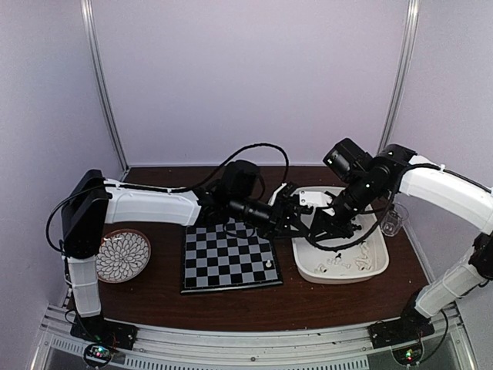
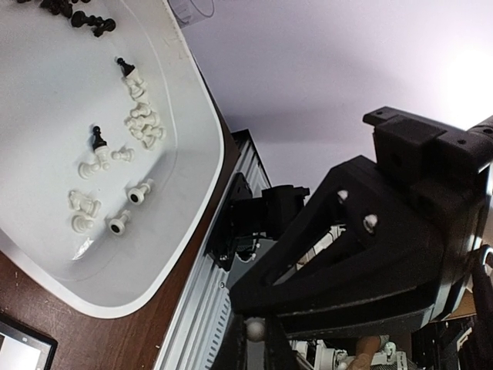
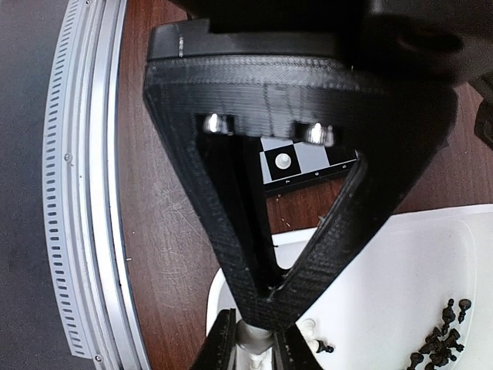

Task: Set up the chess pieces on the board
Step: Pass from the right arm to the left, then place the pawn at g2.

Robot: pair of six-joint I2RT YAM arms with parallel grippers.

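Note:
The board (image 1: 223,258) lies at the table's middle with one white piece (image 1: 269,264) standing near its front right corner; that piece (image 3: 284,160) and the board's corner (image 3: 312,156) show in the right wrist view. Several white chess pieces (image 2: 141,122) and black ones (image 2: 81,18) lie in the white tray (image 1: 377,266). My left gripper (image 1: 291,210) hangs by the tray's left edge, shut on a small white piece (image 2: 255,330). My right gripper (image 1: 327,230) is high over the tray, opening around a white piece (image 3: 254,339).
A round patterned plate (image 1: 123,255) sits left of the board. A clear cup (image 1: 391,220) stands behind the tray's right side. The two grippers are close together over the tray's left part. The metal rail (image 1: 246,339) runs along the near edge.

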